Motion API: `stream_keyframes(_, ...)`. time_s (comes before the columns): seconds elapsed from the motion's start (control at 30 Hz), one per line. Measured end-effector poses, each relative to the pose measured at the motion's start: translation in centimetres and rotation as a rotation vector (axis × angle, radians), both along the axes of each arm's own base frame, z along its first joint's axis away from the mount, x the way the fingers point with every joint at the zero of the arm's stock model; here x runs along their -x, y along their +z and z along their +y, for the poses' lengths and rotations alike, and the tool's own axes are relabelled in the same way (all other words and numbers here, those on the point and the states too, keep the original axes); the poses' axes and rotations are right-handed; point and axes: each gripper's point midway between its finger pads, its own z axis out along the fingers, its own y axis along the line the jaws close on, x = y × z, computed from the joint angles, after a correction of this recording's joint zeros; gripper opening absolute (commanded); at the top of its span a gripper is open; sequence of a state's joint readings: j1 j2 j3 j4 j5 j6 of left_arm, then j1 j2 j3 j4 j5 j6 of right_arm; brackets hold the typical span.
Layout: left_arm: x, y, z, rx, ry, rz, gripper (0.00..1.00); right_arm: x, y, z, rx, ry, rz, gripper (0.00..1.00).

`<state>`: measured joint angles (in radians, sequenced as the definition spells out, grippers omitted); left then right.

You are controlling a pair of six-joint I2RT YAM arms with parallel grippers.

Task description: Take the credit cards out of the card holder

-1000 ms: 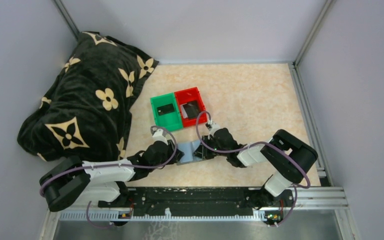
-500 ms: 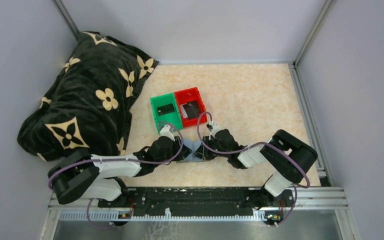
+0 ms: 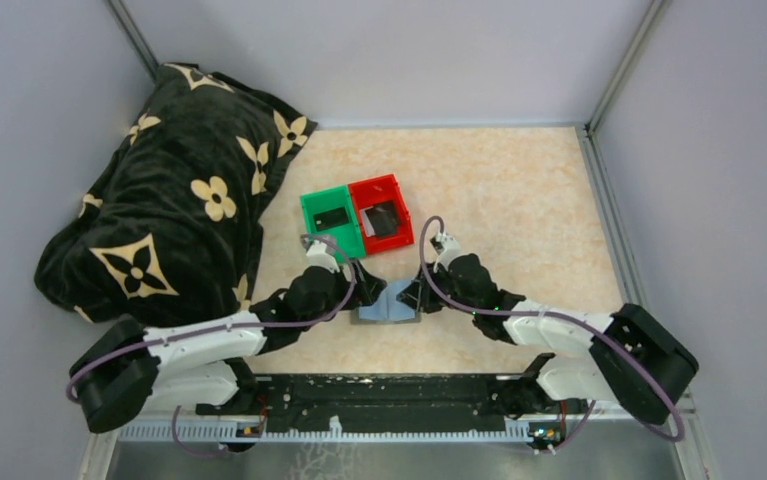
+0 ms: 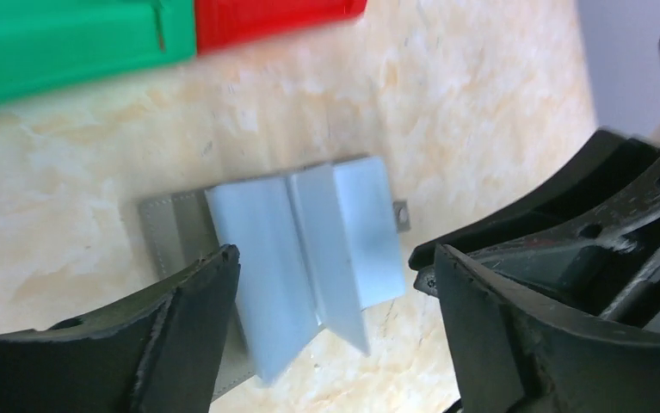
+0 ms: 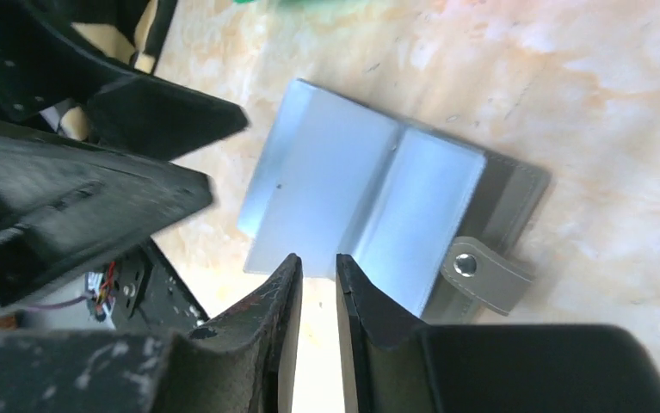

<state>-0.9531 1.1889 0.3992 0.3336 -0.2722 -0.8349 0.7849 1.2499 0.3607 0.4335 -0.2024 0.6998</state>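
Observation:
The card holder (image 3: 387, 302) lies spread open on the table, its blue-grey panels (image 4: 305, 249) up and a snap tab (image 5: 481, 271) at one end. No card shows in its panels. One dark credit card (image 3: 331, 217) lies in the green bin (image 3: 312, 228) and another (image 3: 382, 217) in the red bin (image 3: 400, 205). My left gripper (image 4: 335, 258) stands open wide over the holder's left half, touching nothing. At the holder's right edge, my right gripper (image 5: 317, 262) has its jaws a narrow gap apart, with nothing between them.
A black blanket with cream flowers (image 3: 169, 190) is heaped at the left, reaching the back wall. The two bins stand side by side just behind the holder. Grey walls close in the table on three sides, and the black arm rail (image 3: 389, 395) runs along the near edge.
My left gripper has opened wide and let go of the card holder, which now lies spread on the table. The right arm has stretched out, its gripper drawn slightly rightward to the holder's edge.

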Motion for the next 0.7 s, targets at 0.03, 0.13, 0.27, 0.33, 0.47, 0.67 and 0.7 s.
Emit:
stream_keyframes(0.03,-0.2,0.6,0.5,0.0,0.02,-0.016,0.99,-0.2,0.4,-0.4,0.008,-0.013,-0.014,0.38)
stream_keyframes(0.13,-0.6,1.9,2.4,-0.024,0.084,-0.053,0.99,-0.6,0.5,-1.8,0.058,-0.051,-0.037,0.76)
stream_keyframes(0.27,-0.6,2.1,5.1,-0.106,0.15,-0.06,0.99,-1.7,0.3,-3.9,0.171,-0.116,-0.078,0.85)
stream_keyframes(0.33,-0.4,2.4,6.2,-0.139,0.17,-0.062,0.99,-2.4,0.6,-5.1,0.234,-0.158,-0.111,0.87)
stream_keyframes(0.47,0.0,4.1,7.7,-0.133,0.199,-0.086,0.99,-3.9,1.8,-7.6,0.333,-0.239,-0.18,0.87)
stream_keyframes(0.67,0.4,5.9,9.3,-0.114,0.23,-0.122,0.99,-5.5,2.4,-11.8,0.448,-0.363,-0.218,0.88)
stream_keyframes(0.7,0.3,6.0,9.5,-0.128,0.233,-0.124,0.99,-5.8,2.3,-12.5,0.471,-0.384,-0.215,0.88)
